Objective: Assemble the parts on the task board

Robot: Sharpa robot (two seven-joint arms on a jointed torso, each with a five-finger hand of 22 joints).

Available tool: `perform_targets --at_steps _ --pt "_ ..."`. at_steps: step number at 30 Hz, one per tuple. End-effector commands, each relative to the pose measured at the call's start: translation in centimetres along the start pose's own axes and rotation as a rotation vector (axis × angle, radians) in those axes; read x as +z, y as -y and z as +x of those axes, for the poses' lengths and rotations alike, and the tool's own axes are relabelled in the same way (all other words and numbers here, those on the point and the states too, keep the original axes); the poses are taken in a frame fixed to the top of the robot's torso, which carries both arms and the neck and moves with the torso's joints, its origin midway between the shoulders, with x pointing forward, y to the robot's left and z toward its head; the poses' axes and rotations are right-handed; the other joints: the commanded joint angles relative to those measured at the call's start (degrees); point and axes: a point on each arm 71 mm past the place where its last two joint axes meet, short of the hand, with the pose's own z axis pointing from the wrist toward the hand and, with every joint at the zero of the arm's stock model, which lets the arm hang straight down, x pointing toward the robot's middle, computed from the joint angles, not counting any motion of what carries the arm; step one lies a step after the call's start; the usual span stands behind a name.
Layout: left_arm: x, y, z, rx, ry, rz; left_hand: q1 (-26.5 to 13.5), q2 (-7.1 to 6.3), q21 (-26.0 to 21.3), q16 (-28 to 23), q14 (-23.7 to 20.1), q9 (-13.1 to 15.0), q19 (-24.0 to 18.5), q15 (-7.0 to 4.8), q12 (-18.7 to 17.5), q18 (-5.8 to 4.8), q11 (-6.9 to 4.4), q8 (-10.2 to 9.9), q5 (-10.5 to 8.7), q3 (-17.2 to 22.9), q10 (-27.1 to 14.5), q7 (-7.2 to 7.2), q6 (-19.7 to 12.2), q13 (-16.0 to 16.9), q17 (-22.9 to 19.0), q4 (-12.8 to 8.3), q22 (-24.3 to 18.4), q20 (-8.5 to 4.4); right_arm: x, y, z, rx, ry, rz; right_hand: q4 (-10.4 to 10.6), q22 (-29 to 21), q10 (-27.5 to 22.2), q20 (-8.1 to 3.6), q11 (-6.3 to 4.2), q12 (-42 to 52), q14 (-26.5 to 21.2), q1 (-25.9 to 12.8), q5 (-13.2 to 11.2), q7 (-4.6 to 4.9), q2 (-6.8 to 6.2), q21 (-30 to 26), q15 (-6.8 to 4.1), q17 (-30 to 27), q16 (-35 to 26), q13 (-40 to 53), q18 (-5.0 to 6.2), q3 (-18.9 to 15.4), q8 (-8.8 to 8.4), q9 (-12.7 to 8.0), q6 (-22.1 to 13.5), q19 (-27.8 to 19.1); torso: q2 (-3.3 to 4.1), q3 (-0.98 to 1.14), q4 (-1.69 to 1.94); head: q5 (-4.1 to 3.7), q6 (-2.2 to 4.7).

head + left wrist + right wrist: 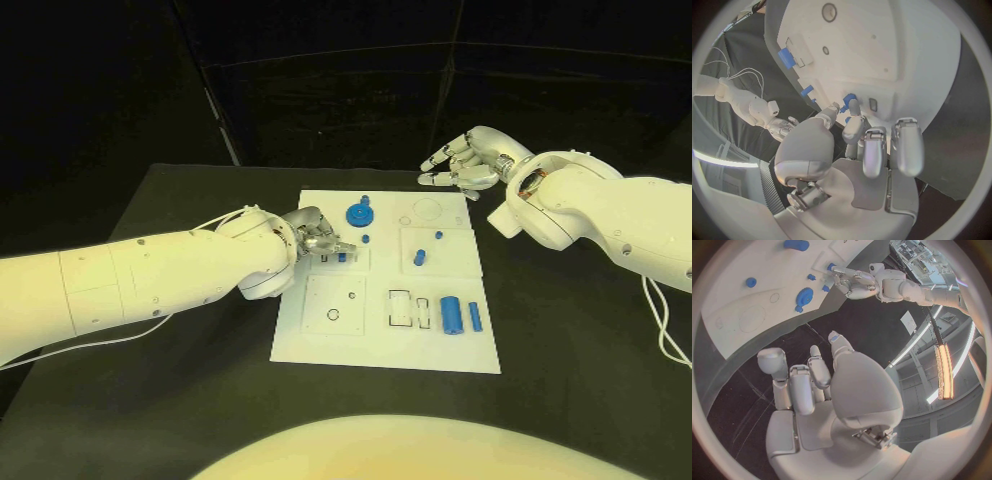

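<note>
While the left hand (320, 240) pinches a small blue part (848, 98) at the task board (387, 350) by its left-middle edge, the right hand (469, 160) hovers empty, fingers loosely spread, beyond the board's far right corner above the bench (188, 400).

A black table (188, 400) stands under everything; dark curtain (346, 80) behind.
</note>
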Motion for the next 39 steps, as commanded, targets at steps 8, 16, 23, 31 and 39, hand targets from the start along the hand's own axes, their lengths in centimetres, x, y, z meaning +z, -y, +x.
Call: perform_targets --at_steps 8,16,23,31,39 --pt "-0.8 1.5 -4.4 0.02 -0.007 0.014 2.4 -0.15 -1.6 0.2 6.0 -1.6 2.3 0.54 -1.5 0.06 0.7 -2.1 0.07 -3.6 -1.8 0.85 -1.3 -1.7 15.1 0.1 2.9 0.5 0.1 0.0 -0.2 -0.003 0.006 -0.006 0.3 0.0 -0.3 -0.15 0.08 0.0 3.2 0.1 0.3 -0.23 0.31 -0.2 -0.36 3.4 -0.4 -0.1 0.72 -0.2 0.38 -0.1 -0.2 -0.4 0.02 0.05 0.0 -0.04 0.12" --pt "-0.4 1.2 -7.7 0.078 -0.076 -0.027 4.3 0.4 -3.3 0.2 6.0 -2.6 1.7 0.94 -2.9 0.44 1.14 -3.2 0.09 -5.6 -3.2 1.36 -1.6 -3.3 15.1 -0.2 1.4 0.94 0.2 0.0 -0.2 -0.004 0.007 -0.004 0.3 0.0 -0.3 -0.15 0.08 0.0 3.2 0.1 0.3 -0.23 0.31 -0.2 -0.36 3.4 -0.4 -0.1 0.72 -0.2 0.38 -0.1 -0.2 -0.4 0.0 0.04 0.03 -0.01 0.48" --pt "1.6 0.7 -10.5 0.079 -0.085 -0.082 7.0 1.76 -8.7 -0.6 5.6 -6.3 -0.1 2.22 -10.8 1.56 2.64 -7.5 0.09 -8.7 -9.1 3.03 -3.5 -12.3 13.7 0.0 -3.3 2.02 0.2 0.0 -0.1 -0.004 0.006 -0.004 0.3 0.0 -0.3 -0.15 0.08 0.0 3.2 0.1 0.3 -0.23 0.31 -0.2 -0.36 3.4 -0.4 -0.1 0.72 -0.2 0.38 -0.1 -0.2 -0.4 0.04 0.06 -0.14 0.41 1.33" --pt "4.3 0.3 -11.9 0.132 -0.091 -0.145 7.3 1.64 -8.8 -0.5 5.7 -8.6 0.0 2.42 -9.9 1.58 2.86 -8.8 -0.12 -12.1 -8.7 3.23 -2.6 -11.7 14.0 1.0 -3.3 2.37 0.3 -0.2 0.1 -0.003 0.0 -0.009 0.4 0.0 -0.3 -0.15 0.08 0.0 3.2 0.1 0.4 -0.22 0.35 -0.2 -0.36 3.4 -0.4 0.0 0.71 -0.3 0.38 -0.1 -0.2 -0.3 0.12 -0.03 -0.11 1.19 1.41" --pt "5.6 0.3 -11.3 0.162 -0.118 -0.16 7.1 2.01 -7.9 0.1 6.0 -9.8 0.5 2.3 -7.4 1.36 2.67 -9.1 -0.33 -14.6 -7.0 3.04 -1.6 -9.2 15.0 2.4 -2.4 2.3 0.4 -0.3 0.2 -0.002 -0.003 -0.01 0.4 0.0 -0.3 -0.15 0.08 0.0 3.2 0.1 0.4 -0.22 0.35 -0.2 -0.36 3.4 -0.4 0.0 0.71 -0.3 0.38 -0.1 -0.2 -0.3 0.11 0.0 -0.13 1.35 1.49"
